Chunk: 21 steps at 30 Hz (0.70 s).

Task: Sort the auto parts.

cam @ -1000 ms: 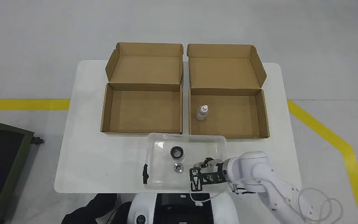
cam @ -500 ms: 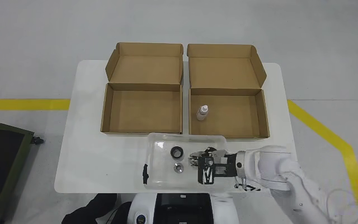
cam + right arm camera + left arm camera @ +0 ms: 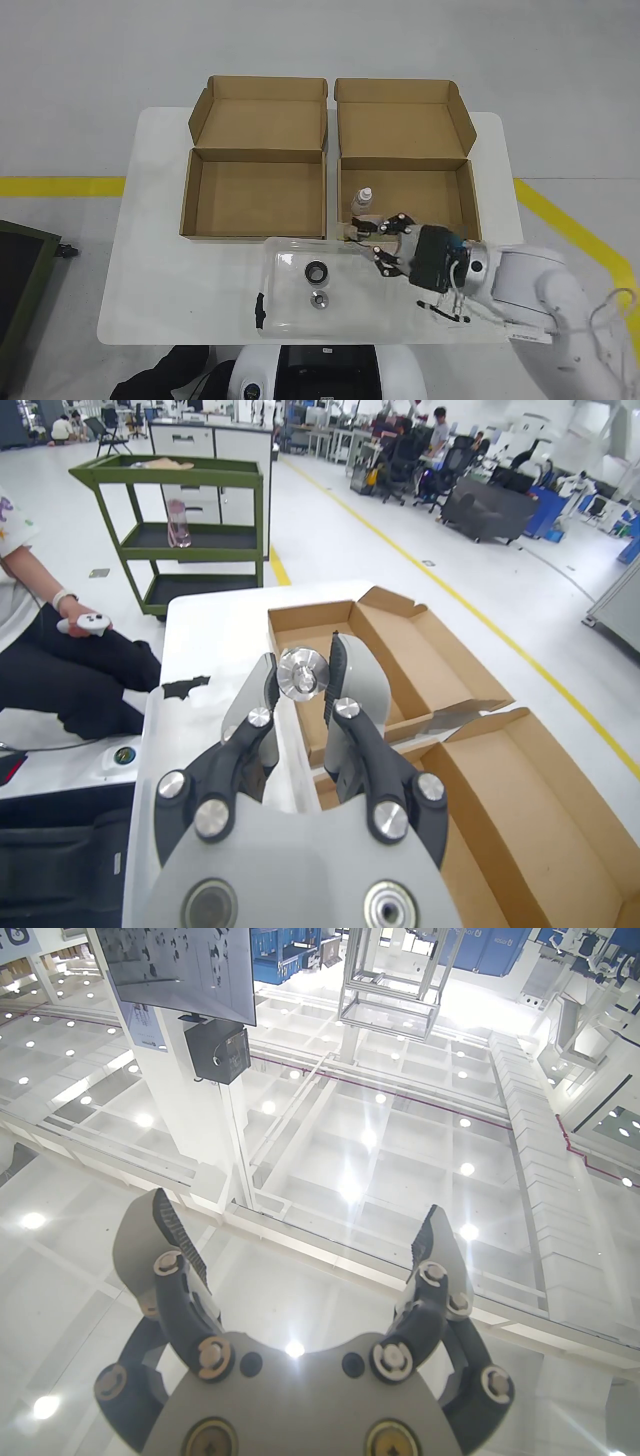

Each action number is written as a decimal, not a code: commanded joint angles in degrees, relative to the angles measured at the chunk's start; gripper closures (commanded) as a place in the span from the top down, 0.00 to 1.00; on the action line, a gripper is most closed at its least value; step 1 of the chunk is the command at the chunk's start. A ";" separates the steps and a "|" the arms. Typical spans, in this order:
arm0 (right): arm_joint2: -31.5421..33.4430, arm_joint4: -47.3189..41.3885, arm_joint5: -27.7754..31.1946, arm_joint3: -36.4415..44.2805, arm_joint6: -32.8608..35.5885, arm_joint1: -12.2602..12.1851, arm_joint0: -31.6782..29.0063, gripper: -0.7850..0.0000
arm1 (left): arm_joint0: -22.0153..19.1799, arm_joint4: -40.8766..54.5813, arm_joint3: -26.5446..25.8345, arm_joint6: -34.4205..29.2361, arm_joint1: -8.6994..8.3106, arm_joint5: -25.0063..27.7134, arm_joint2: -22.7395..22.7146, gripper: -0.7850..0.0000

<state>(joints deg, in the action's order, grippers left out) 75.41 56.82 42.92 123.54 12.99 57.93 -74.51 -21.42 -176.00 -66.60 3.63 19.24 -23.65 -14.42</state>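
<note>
Two parts, a black ring (image 3: 317, 270) and a small silver fitting (image 3: 319, 299), wait in the clear plastic bin (image 3: 275, 290) while the right hand (image 3: 303, 652) pinches a shiny round metal disc (image 3: 302, 681) above the near wall of the right brown cardboard box (image 3: 440, 210), probably for dropping inside; the left hand (image 3: 296, 1203) gapes empty

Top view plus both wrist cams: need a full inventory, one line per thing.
table: 1, white, under everything
left cardboard box: 1, brown, far side of table, lid open
right cardboard box: 1, brown, beside it, lid open
bottle: 1, white, inside right cardboard box
clear bin: 1, transparent, in front of the boxes
black ring: 1, black, in clear bin
small metal part: 1, silver, in clear bin beside black ring
round metal part: 1, silver, held by right gripper
cart: 1, green, on floor beyond table
right gripper: 1, grey-black, over the bin's far edge, shut on round metal part
left gripper: 1, grey-black, open, facing the ceiling
</note>
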 commanded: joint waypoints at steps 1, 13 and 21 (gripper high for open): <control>-0.07 0.04 -1.18 -0.01 -2.48 0.18 0.56 0.00 | 0.00 0.00 0.00 0.00 0.00 0.00 0.00 1.00; -1.56 -2.47 -4.02 0.32 -14.08 1.43 6.19 0.00 | 0.00 0.00 0.00 0.00 0.00 0.00 0.00 1.00; -1.22 -0.03 -7.65 0.77 -22.22 2.22 7.93 0.00 | 0.00 0.00 0.00 0.00 0.00 0.00 0.00 1.00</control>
<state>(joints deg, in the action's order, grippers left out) 74.09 56.60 35.53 124.28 -8.43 60.09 -66.70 -21.42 -176.00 -66.60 3.63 19.24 -23.65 -14.42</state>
